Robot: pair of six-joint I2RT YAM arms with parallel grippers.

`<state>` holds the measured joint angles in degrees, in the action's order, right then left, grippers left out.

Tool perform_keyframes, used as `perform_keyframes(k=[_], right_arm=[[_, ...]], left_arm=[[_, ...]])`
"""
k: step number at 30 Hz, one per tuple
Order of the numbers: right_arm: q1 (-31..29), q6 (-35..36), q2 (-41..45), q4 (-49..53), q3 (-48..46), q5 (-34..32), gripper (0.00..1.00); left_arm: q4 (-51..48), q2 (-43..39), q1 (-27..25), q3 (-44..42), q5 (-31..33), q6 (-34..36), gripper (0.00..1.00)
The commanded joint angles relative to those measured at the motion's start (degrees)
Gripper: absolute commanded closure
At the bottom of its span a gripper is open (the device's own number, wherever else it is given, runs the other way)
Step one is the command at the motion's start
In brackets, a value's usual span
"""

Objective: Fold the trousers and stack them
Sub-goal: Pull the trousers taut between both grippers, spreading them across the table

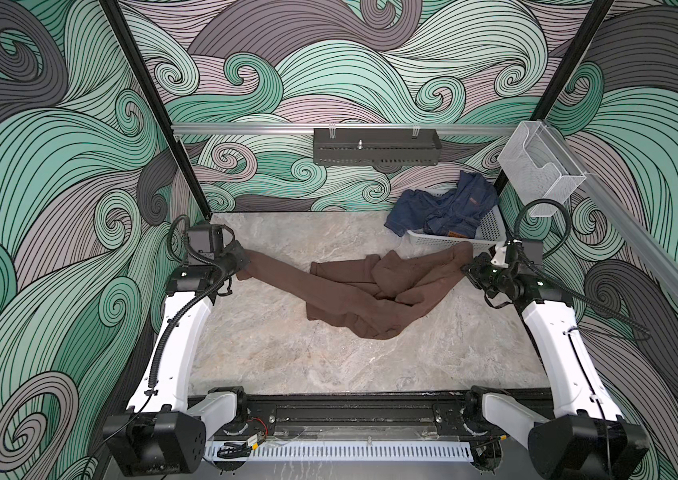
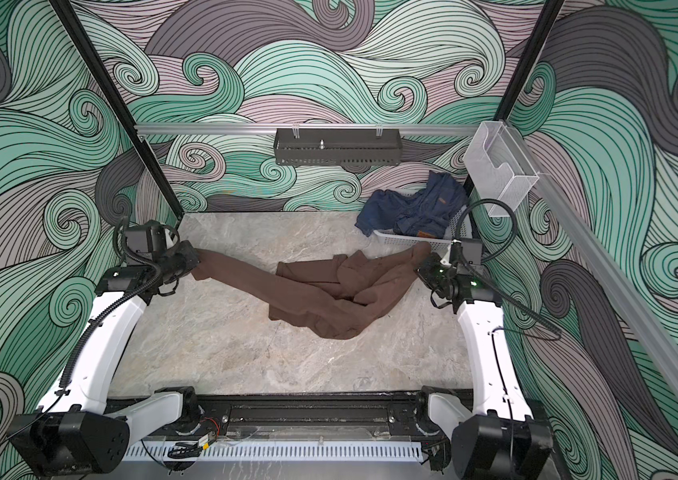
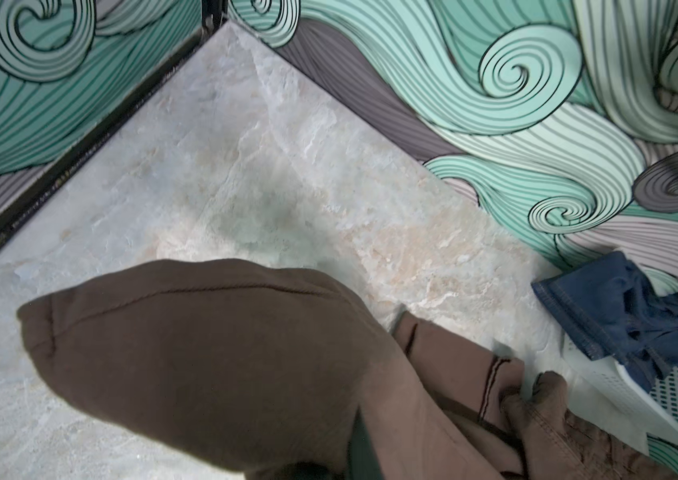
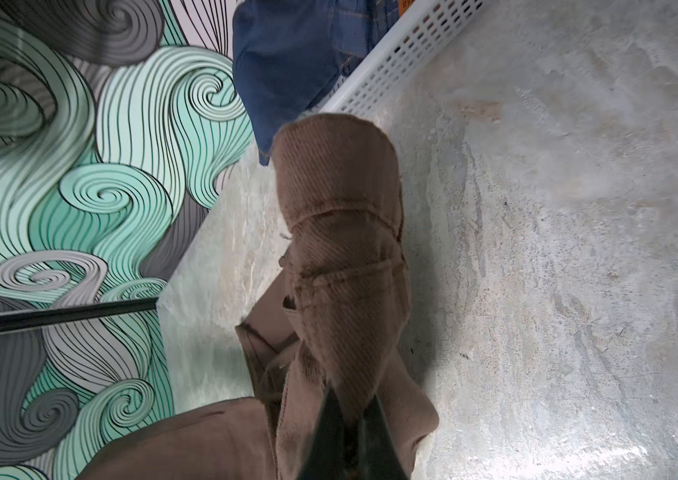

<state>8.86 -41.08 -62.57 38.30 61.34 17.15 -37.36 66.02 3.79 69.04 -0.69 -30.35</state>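
Brown trousers (image 1: pixel 354 291) strung across middle of tabletop (image 1: pixel 287 357). Both ends lifted, twisted bunch in middle sagging onto surface. One end pinched by left fingers (image 1: pixel 241 258), pressed together on cloth. Other end pinched same way by right fingers (image 4: pixel 331 444), close to basket (image 1: pixel 445 240) of jeans (image 1: pixel 445 208). Risks:
- small pinch slipping off soft cloth under harder pull
- twist getting folded in
- right end snagging basket rim

I read the trousers (image 1: pixel 354 291) as plain dark brown, ribbed where my right gripper (image 4: pixel 352 405) pinches them between black fingers (image 4: pixel 329 436). Past those fingers: dark blue denim (image 1: pixel 445 212), white perforated basket (image 1: pixel 437 240), beige marbled table (image 1: pixel 287 365).
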Motion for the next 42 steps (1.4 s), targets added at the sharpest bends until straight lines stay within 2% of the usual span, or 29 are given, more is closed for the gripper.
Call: perform_keyframes(k=[1, 6, 12, 15, 26, 32, 35, 39, 42], right_arm=[[3.2, -4.5, 1.7, -1.9, 1.0, 0.7, 0.98], [7.7, -8.8, 2.6, 1.8, 2.1, -2.3, 0.97], [8.0, -8.1, 2.5, 7.3, 8.0, -4.1, 0.93], [8.0, -5.8, 3.5, 11.3, 10.9, -5.2, 0.91], [7.9, 1.4, 8.4, 24.0, 14.6, -6.6, 0.92], [6.7, 1.7, 14.2, 31.4, 20.3, -12.2, 0.95], [6.7, 1.8, 11.8, 31.6, 23.6, -14.9, 0.95], [6.6, 0.8, 5.6, 25.3, 21.9, -16.9, 0.95], [5.8, 0.0, -2.7, 19.8, 18.4, -17.1, 0.95]], left_arm=[[-1.3, 1.1, 3.0, 4.6, -0.6, 1.9, 1.00], [-2.3, 3.3, 11.2, 11.1, -5.7, 1.2, 1.00], [-5.1, 5.3, 19.0, 21.0, -10.3, -0.4, 1.00], [-5.2, 3.9, 20.9, 22.4, -11.0, -0.9, 1.00], [-9.1, -3.0, 21.9, 18.7, -10.0, 1.2, 1.00], [-13.7, -7.7, 22.2, 19.4, -7.5, 4.1, 1.00], [-14.2, -4.4, 22.2, 21.6, -9.1, 4.1, 1.00], [-8.0, 2.9, 21.8, 21.2, -17.5, 1.5, 1.00], [-4.9, 10.0, 17.8, 21.5, -17.0, 1.0, 1.00]])
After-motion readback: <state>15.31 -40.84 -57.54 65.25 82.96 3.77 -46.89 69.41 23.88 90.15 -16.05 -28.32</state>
